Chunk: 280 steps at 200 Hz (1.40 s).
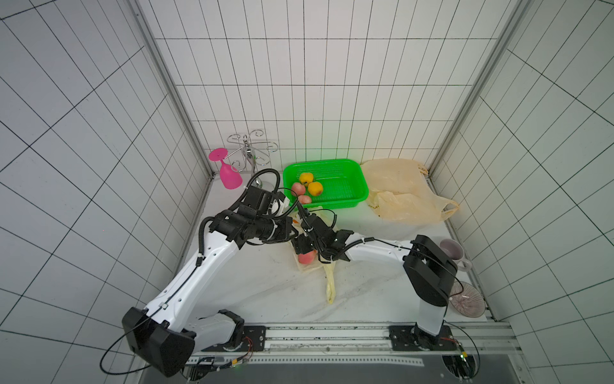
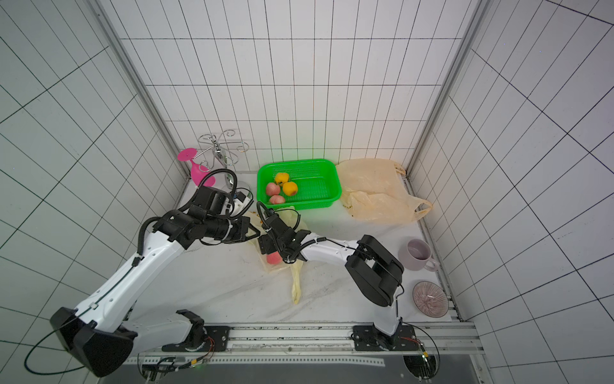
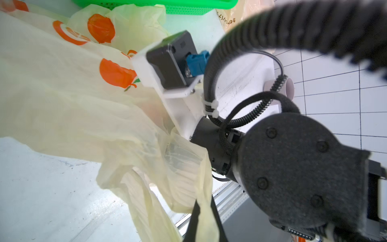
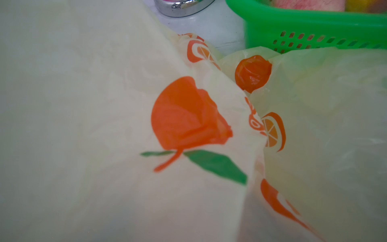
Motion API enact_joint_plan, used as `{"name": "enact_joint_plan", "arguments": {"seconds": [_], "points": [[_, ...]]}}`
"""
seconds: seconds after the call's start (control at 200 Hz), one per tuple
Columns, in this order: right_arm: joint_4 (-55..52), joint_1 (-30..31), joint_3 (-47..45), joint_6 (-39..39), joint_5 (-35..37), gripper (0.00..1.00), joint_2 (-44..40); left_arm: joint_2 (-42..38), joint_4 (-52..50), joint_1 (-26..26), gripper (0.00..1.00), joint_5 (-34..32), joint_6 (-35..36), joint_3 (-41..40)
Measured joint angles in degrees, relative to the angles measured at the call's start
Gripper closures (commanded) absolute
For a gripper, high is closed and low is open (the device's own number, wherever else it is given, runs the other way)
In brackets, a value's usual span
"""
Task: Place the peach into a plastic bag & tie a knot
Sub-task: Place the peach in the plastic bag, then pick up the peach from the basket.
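A pink peach point(image 1: 307, 257) point(image 2: 273, 258) lies on the table inside the mouth of a pale yellow plastic bag point(image 1: 330, 282) point(image 2: 295, 282) printed with oranges. One bag handle trails toward the table's front. My left gripper point(image 1: 295, 232) point(image 2: 254, 232) comes in from the left and is shut on the plastic bag's edge; in the left wrist view the film point(image 3: 62, 94) runs between its black fingers point(image 3: 193, 220). My right gripper point(image 1: 304, 248) point(image 2: 269, 248) sits just above the peach, inside the bag. Bag film point(image 4: 83, 104) fills the right wrist view and hides its jaws.
Behind the bag stands a green basket point(image 1: 320, 163) holding two yellow fruits and two pink ones. A second, crumpled bag point(image 1: 405, 192) lies at the back right. A mug point(image 1: 452, 252) and a ribbed dish point(image 1: 466, 299) are on the right, a pink goblet point(image 1: 229, 176) and a wire rack point(image 1: 251, 149) at the back left.
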Motion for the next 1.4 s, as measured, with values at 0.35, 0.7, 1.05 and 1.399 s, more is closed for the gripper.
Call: {"name": "enact_joint_plan", "arguments": {"seconds": [0.35,0.7,1.05,1.399], "points": [[-8.7,-2.5,0.0,-1.1,-6.5,0.1,-10.7,1.0,0.0,5.0,1.0,0.1,1.7,0.0],[-13.3,-13.7,0.3,1.7,-20.2,0.38,-25.9,1.3,-1.1,6.5,1.0,-0.9,3.3,0.0],[-22.2,-22.8,29.8,2.4,-9.7,0.17,3.8,1.3,-2.7,6.2,1.0,-1.8,4.5,0.0],[-28.2,-26.2,60.3,-3.5,-5.0,0.03,35.7,3.3,-3.0,1.2,1.0,-8.1,9.1,-0.3]]}}
